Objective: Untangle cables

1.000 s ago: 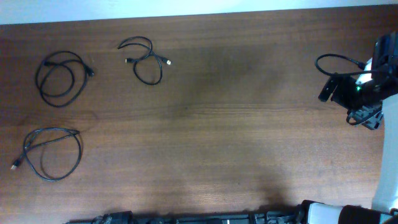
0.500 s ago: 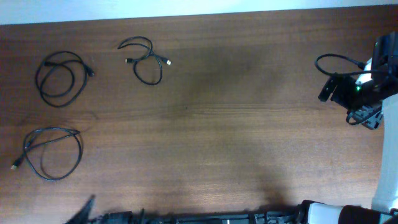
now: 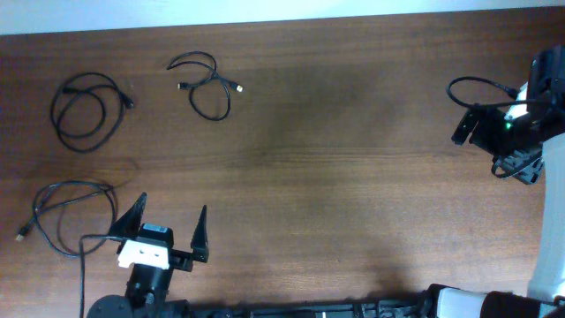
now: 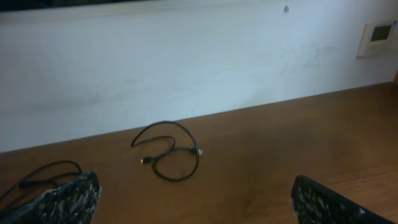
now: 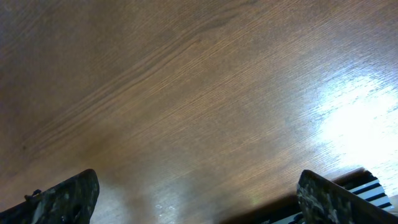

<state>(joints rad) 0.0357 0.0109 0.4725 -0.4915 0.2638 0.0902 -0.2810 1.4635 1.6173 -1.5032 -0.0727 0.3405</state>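
Note:
Three thin black cables lie apart on the left of the wooden table. One loop [image 3: 84,110] is at the far left, a smaller one with plug ends [image 3: 207,84] lies further right, and a third [image 3: 72,216] with a light tip is near the front left. My left gripper [image 3: 172,208] is open and empty, just right of the third cable. In the left wrist view [image 4: 196,196] the small cable [image 4: 171,158] lies ahead, with another [image 4: 37,177] at the left edge. My right gripper [image 3: 494,148] is open and empty at the far right, over bare wood [image 5: 199,193].
A thicker black wire [image 3: 477,87] loops from the right arm at the far right. A white wall [image 4: 186,62] runs along the table's far edge. The left arm's base [image 3: 141,291] sits at the front edge.
My left arm has come into view from the front edge and moved forward, open, beside the front-left cable. The right arm and the cables have not moved.

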